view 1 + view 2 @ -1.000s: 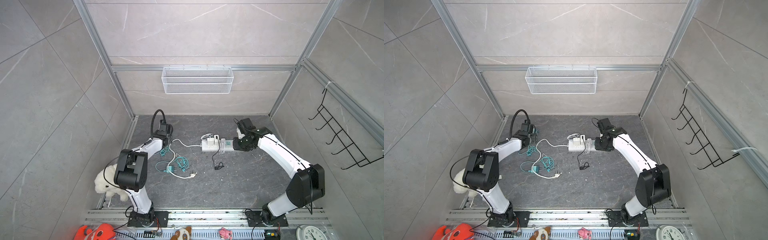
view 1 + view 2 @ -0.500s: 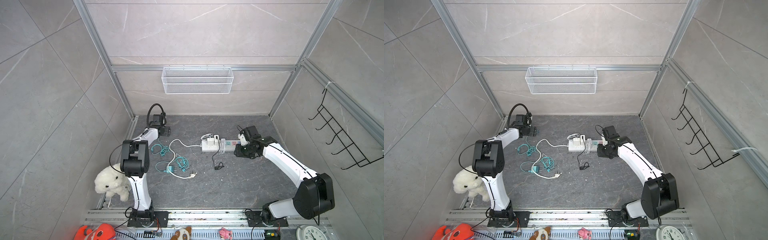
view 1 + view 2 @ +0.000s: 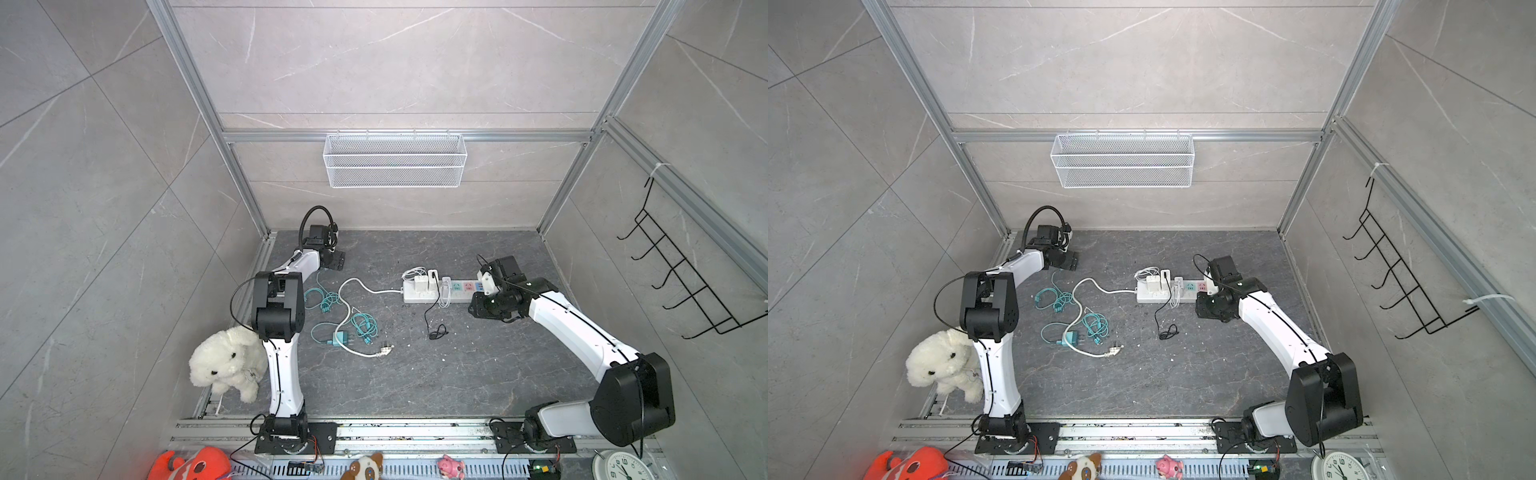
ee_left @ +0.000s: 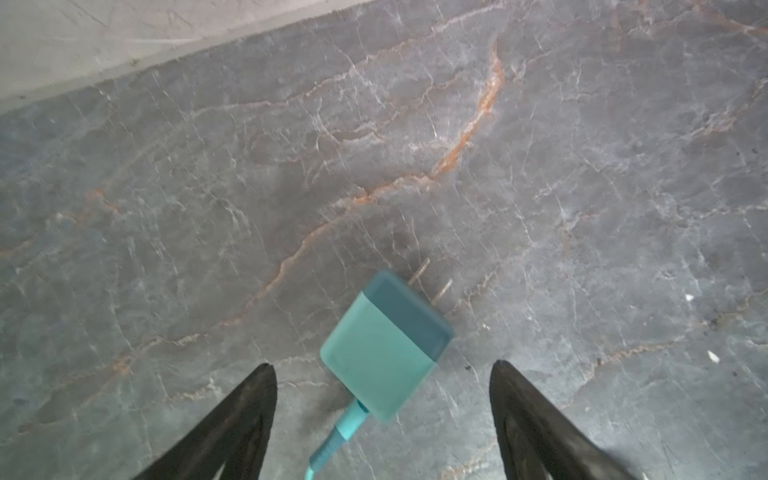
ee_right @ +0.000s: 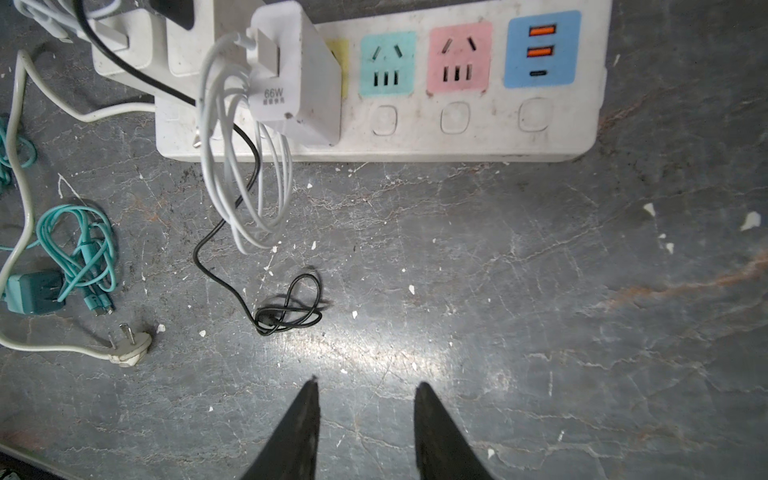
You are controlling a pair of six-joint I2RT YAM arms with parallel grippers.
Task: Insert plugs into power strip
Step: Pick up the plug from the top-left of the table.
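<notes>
the teal socket (image 5: 387, 63) and pink socket (image 5: 459, 56) on the power strip (image 5: 415, 141) stand bare and open from above. just beside them rises a white adapter (image 5: 299, 83), and its white cable loops (image 5: 249, 187) spill over the strip's front edge. a black cable (image 5: 286, 311) crosses the floor (image 5: 540, 270) nearby. the teal plug (image 4: 384, 347) has bare floor all round, except at its teal cable (image 4: 336, 432).

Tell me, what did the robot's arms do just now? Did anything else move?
The left gripper swung farther back; it hangs open over a teal plug, not gripping it. The right gripper backed away from the power strip toward the front, open and empty. The power strip and the three white plugs in it stayed put.
</notes>
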